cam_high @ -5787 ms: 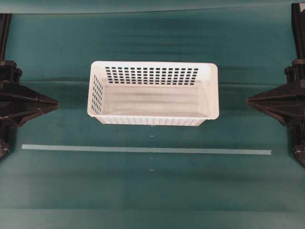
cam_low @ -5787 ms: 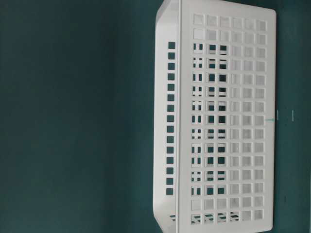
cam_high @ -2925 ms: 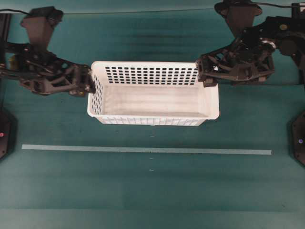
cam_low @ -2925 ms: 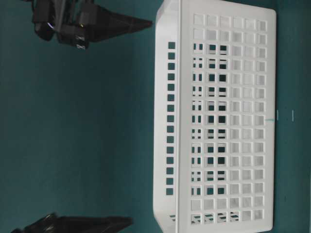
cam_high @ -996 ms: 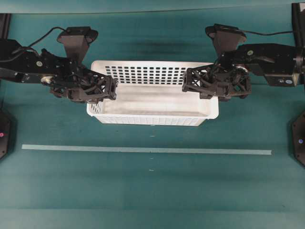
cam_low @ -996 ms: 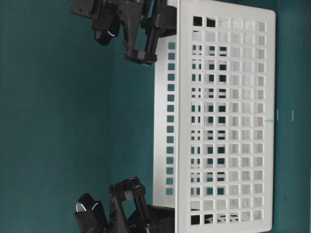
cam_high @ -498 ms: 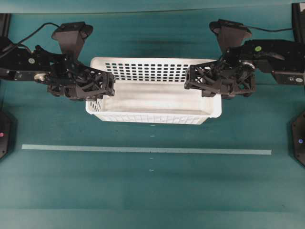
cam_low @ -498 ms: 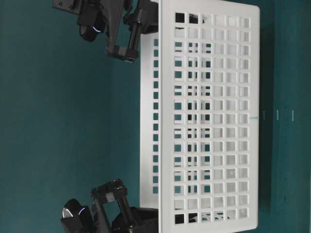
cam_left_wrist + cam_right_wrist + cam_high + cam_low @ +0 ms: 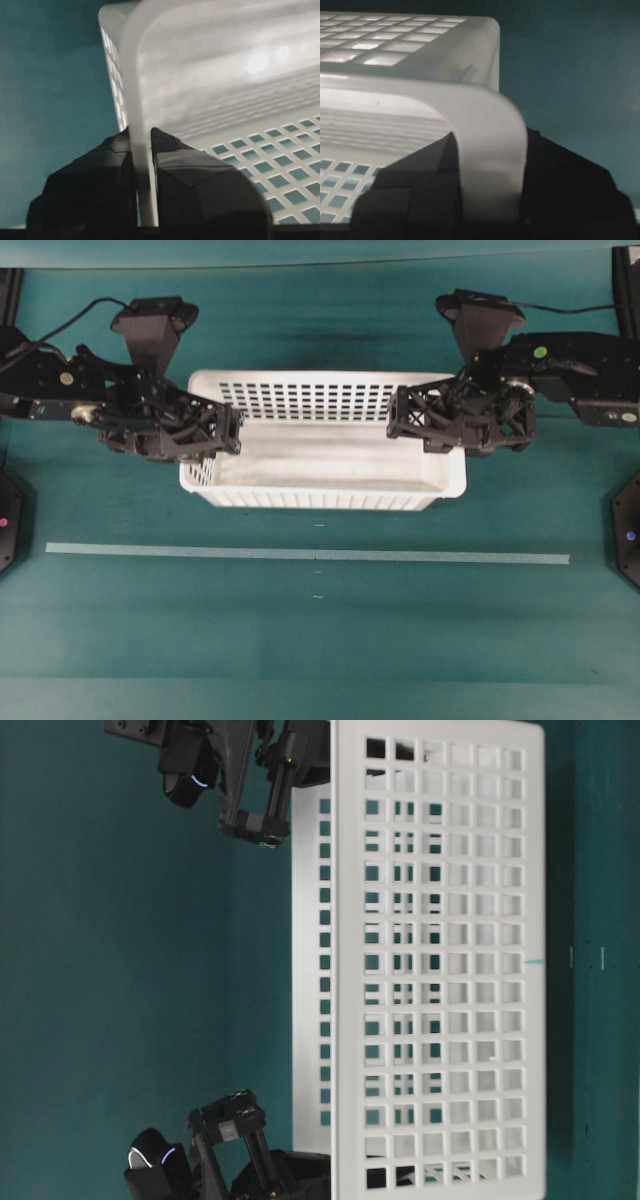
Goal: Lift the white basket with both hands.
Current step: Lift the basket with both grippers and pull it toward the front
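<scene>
Teal tabletop (image 9: pixel 320 640) underneath. White basket (image 9: pixel 322 455) hangs between both claws: left claw (image 9: pixel 143 150) pinches one end wall's rim, right claw (image 9: pixel 490 165) clamps the opposite rim. Opposed end grips likely keep it level and balanced.

We see the white basket (image 9: pixel 320 455) with gridded slot perforations in its walls, plain white floor. Both arms black. Table (image 9: pixel 320 640) is teal, crossed by a pale tape strip (image 9: pixel 300 555).
</scene>
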Controlling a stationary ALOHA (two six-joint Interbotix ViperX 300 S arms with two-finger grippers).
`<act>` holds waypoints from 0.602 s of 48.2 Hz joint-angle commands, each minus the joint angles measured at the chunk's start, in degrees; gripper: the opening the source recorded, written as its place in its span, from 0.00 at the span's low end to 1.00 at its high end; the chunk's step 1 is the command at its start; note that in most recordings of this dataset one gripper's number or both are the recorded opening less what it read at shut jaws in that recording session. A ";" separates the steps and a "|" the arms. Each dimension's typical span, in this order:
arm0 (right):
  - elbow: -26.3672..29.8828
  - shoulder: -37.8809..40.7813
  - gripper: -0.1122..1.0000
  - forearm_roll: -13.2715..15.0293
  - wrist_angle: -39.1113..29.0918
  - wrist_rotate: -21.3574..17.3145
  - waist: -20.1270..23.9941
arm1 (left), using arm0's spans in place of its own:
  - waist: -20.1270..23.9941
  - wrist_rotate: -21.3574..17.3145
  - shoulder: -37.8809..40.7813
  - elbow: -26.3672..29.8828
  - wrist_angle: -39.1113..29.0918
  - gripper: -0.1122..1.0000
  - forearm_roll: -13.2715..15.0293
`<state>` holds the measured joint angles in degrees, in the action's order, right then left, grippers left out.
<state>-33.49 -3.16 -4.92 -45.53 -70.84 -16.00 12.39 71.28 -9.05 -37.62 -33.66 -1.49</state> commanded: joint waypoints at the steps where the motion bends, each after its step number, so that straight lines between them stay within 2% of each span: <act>1: 0.35 -0.26 0.23 0.00 0.09 -0.18 2.11 | -2.11 1.49 -1.76 0.88 0.18 0.11 -0.18; 7: 0.00 -0.26 0.23 0.09 0.18 -2.20 4.04 | -4.48 3.87 -2.29 0.26 0.09 0.11 -0.18; 18: -1.67 -0.97 0.23 0.26 0.79 -6.24 8.35 | -6.77 4.39 -2.99 0.00 0.09 0.11 -0.26; 29: -3.52 -1.76 0.23 0.26 2.72 -9.58 11.78 | -9.23 6.50 -2.99 0.26 0.09 0.11 -0.26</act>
<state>-36.74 -4.75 -4.92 -43.68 -80.77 -6.50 4.31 77.78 -10.37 -38.58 -34.19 -1.49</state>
